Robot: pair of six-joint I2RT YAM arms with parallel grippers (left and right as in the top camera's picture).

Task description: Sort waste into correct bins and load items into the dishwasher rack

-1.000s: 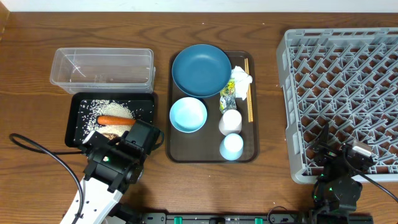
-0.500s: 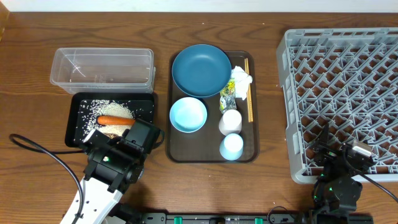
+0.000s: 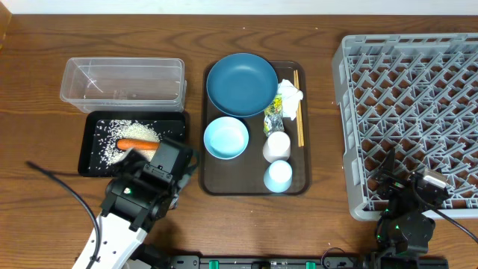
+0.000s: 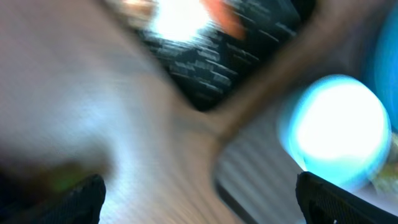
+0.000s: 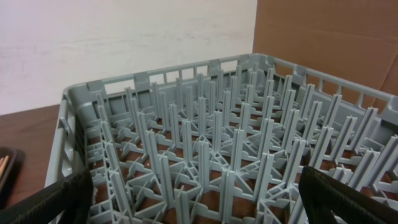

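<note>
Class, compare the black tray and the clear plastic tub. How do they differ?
The black tray is opaque; the clear tub is see-through. The black tray is shallow; the clear tub has taller walls. The black tray holds rice and a carrot; the clear tub looks nearly empty. Both are rectangular, similar in footprint.

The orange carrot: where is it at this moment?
Overhead view, left side: the orange carrot lies among rice in the black tray, which sits beside the clear tub.

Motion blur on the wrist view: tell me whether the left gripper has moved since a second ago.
Yes. The left gripper advanced toward the carrot, farther over the black tray.
</note>
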